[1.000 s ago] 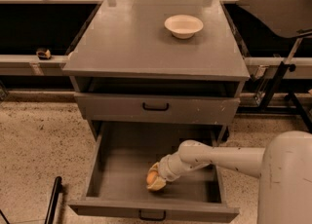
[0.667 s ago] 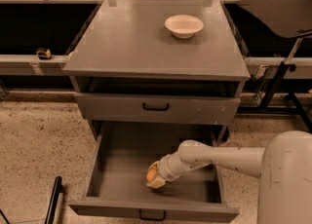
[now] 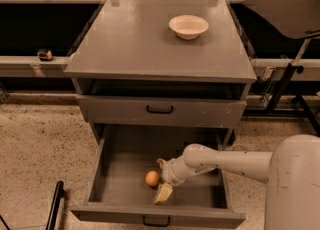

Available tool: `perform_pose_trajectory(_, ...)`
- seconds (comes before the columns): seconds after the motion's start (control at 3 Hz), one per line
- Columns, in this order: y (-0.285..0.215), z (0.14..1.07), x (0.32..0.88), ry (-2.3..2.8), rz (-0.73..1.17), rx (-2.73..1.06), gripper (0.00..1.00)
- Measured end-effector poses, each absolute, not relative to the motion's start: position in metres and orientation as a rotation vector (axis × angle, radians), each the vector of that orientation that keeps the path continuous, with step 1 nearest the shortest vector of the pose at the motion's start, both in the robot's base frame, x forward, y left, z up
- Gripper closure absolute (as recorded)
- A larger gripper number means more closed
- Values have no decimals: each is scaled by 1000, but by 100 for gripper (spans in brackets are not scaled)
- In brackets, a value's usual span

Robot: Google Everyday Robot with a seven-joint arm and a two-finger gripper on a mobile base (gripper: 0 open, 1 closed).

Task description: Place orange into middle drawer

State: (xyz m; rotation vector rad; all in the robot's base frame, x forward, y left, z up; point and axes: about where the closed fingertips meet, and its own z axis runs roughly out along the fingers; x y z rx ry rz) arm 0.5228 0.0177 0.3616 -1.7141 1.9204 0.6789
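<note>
The orange [image 3: 152, 178] lies on the floor of the open middle drawer [image 3: 120, 164], near its front middle. The drawer is pulled far out and has a small black bar handle [image 3: 156, 220] on its front. My gripper [image 3: 159, 181] reaches into the drawer from the right and sits low over its floor. It is open, with one pale finger [image 3: 163, 193] in front of the orange and the other behind it. The orange sits at the fingertips, apart from them or just touching.
The upper drawer [image 3: 160, 110] is shut. A shallow white bowl [image 3: 188, 26] stands on the grey cabinet top [image 3: 150, 44]. My white arm [image 3: 235, 161] crosses the drawer's right side. A black stand [image 3: 287, 74] is at the right, and a black pole [image 3: 54, 206] lies on the speckled floor at the left.
The gripper was shut on the orange inside the drawer. Its fingers have now spread apart and the orange rests free on the drawer floor.
</note>
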Motion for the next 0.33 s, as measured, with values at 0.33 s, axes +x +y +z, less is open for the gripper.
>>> perform_pose_trajectory(0.33, 18, 362, 523, 1920, 679, -1714, 0)
